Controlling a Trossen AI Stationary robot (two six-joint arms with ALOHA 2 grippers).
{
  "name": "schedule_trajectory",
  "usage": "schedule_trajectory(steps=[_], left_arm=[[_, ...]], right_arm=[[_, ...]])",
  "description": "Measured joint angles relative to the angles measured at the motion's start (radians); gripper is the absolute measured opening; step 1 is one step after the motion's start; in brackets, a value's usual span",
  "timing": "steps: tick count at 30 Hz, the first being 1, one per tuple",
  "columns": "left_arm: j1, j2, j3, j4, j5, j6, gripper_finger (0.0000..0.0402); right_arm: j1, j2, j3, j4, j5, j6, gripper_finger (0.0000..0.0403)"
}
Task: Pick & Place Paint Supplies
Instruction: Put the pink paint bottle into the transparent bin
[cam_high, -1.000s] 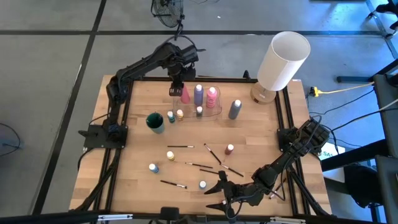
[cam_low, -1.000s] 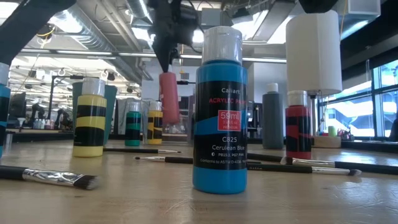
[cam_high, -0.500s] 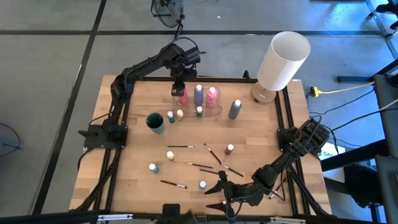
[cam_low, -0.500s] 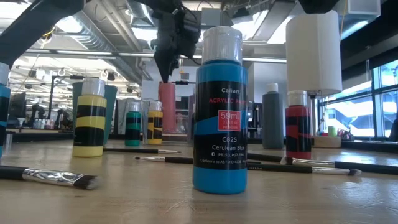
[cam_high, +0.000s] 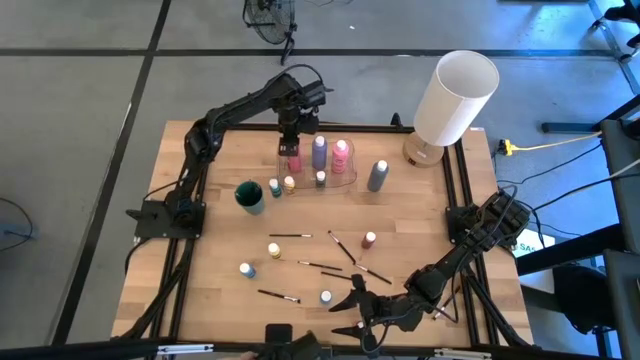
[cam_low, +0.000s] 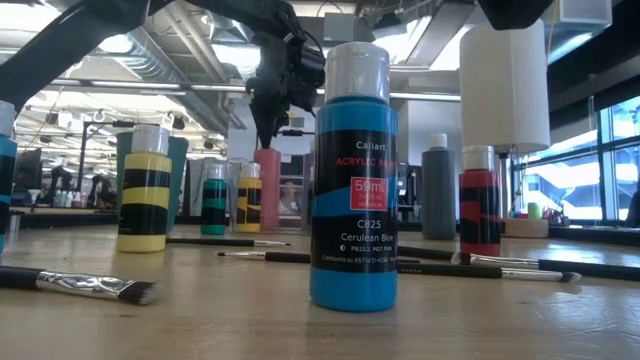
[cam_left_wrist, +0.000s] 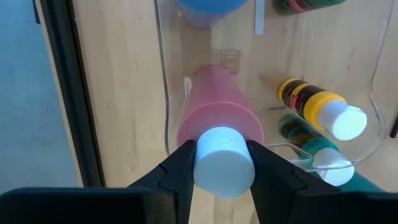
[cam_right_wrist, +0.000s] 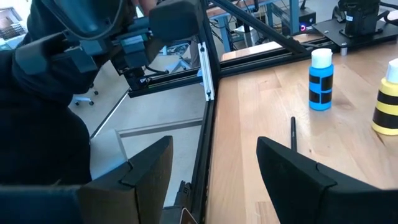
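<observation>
- The left gripper (cam_high: 291, 147) sits at the table's far edge, over the left end of a clear tray (cam_high: 350, 180). Its fingers (cam_left_wrist: 180, 168) pinch the white cap of a pink bottle (cam_left_wrist: 214, 121) from both sides. The bottle stands upright directly beneath the claw, its base in the tray.
- A purple bottle (cam_high: 319, 150) and a second pink bottle (cam_high: 341, 154) stand just beside it in the same tray.
- A grey bottle (cam_high: 377, 175) stands outside the tray, to its right.
- The right gripper (cam_high: 352, 300) waits at the near edge, jaws spread wide, holding nothing. Paintbrushes (cam_high: 343, 246) and small bottles lie near it.
</observation>
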Motion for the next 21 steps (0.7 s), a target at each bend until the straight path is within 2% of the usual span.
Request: schedule_trajectory(steps=[7,14,21], left_arm=[[0.000,-0.001,0.000,0.000,0.006,-0.030,0.0121],[-0.001,-0.001,0.000,0.006,0.007,-0.029,0.0168],[0.000,-0.001,0.000,0.006,0.006,-0.030,0.0169]], right_arm=[[0.000,0.000,0.000,0.000,0.001,0.012,0.0236],[0.000,0.000,0.000,0.000,0.001,0.012,0.0236],[0.000,0.000,0.000,0.000,0.001,0.012,0.0236]])
